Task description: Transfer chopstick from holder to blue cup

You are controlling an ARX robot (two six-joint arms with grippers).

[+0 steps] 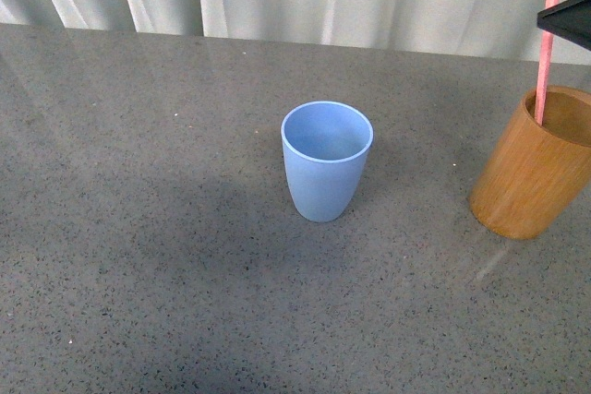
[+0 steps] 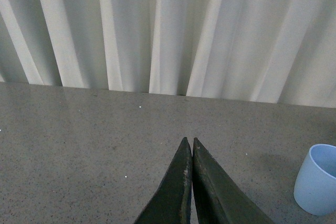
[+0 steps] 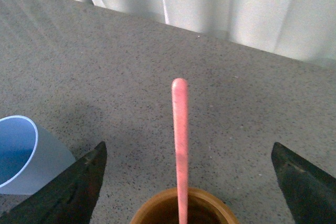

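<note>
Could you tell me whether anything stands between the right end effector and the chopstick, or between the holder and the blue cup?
Nothing visible does. The open right end effector flanks the chopstick standing in the holder; only bare table lies between holder and blue cup.

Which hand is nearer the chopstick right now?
Right. The right hand is open, its fingers either side of the chopstick standing in the holder. The left hand is shut, its view showing only the blue cup at one edge, no chopstick.

text: none readable | labels: none | surfaces checked: blue cup (image 1: 327,160), holder (image 1: 536,168) — both plain
</note>
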